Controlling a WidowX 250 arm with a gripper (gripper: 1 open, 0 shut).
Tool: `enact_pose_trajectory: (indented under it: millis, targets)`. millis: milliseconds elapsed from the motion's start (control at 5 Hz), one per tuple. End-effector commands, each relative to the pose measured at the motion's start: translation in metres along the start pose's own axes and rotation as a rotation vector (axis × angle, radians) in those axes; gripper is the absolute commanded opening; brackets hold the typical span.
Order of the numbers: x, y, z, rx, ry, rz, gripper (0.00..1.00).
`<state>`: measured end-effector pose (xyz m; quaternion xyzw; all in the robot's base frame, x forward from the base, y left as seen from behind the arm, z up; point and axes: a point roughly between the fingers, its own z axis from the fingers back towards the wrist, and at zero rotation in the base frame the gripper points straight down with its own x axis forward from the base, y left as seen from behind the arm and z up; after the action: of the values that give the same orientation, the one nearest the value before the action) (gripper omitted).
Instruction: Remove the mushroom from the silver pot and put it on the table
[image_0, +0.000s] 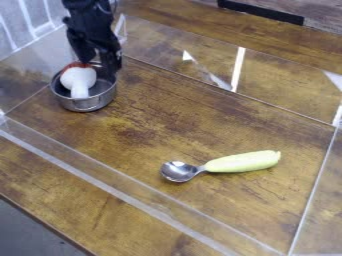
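Observation:
The silver pot (60, 97) stands at the back left of the dark wooden table (187, 110). Inside it lies the mushroom (80, 80), its red-orange cap toward the back and its white stem toward the front. My black gripper (95, 62) hangs open just above the pot's far rim, pointing steeply down. Its fingertips sit right behind the mushroom's cap, and nothing is held between them.
A spoon (221, 164) with a yellow-green handle and silver bowl lies on the table at the front right. Clear acrylic walls (134, 200) edge the tabletop along the front, left and back.

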<state>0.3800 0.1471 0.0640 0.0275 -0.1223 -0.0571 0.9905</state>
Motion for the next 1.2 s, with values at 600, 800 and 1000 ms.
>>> enact_pose_trajectory:
  millis: [600,800,1000]
  targets:
    - [0.012,0.046,0.048,0.08,-0.018,0.168,1.0]
    - [0.013,0.052,0.039,0.072,-0.001,0.174,1.0]
    - [0.009,0.05,0.035,0.078,0.021,0.239,1.0]
